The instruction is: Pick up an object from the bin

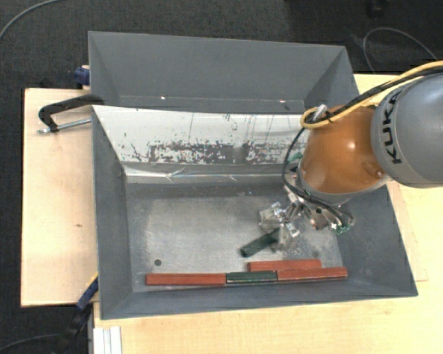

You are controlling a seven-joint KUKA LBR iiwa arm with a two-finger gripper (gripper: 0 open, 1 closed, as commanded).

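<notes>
Grasp step, I judge: gripper [284,226] low at 4 o'clock in the bin [107,220], dark green stick [257,247] at its 7 o'clock; I cannot tell its opening or hold; next needs a confirmed grip, then a lift.

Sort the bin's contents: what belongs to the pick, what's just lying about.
Job in hand: gripper; short dark green stick right beside it, front right; grey bin.
Lying about: red bars along the front wall; dark bar between them; small dark speck, front left.

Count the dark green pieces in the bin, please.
2. A tilted green stick by the gripper; a flat green bar among the red-brown bars at the front wall. The gripper may hide more.
</notes>
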